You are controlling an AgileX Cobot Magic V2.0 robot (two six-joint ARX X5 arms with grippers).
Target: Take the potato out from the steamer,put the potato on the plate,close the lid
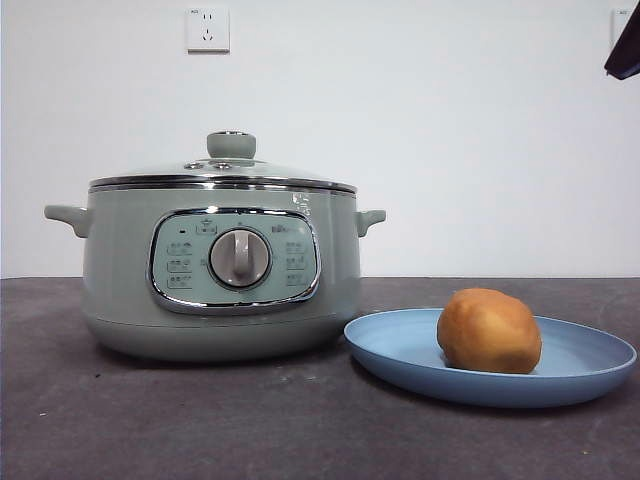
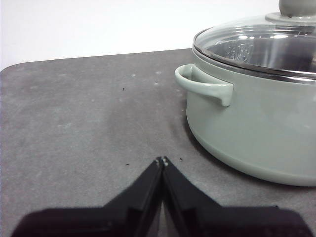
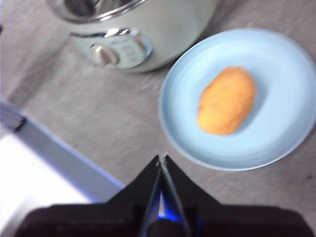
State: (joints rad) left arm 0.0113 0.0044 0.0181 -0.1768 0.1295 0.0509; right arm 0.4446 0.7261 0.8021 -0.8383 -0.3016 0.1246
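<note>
Dark grey worktop (image 1: 200,420) before a white wall, bearing one steamer (image 1: 220,275) with its one lid (image 1: 222,170) seated on the rim, and just beside it one plate (image 1: 560,385) carrying one potato (image 1: 489,331). Two grippers, left gripper (image 2: 162,160) low near the steamer's side handle, right gripper (image 3: 162,158) raised above the plate's edge, both with jaws pressed together, gripping nothing.

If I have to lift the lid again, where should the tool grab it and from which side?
Grip the round knob at the centre of the lid, coming straight down from above. The lid sits flat on the steamer, and its low glass dome and thin chrome rim probably offer no hold; the knob stands upright and clear, narrow enough to pinch.
</note>
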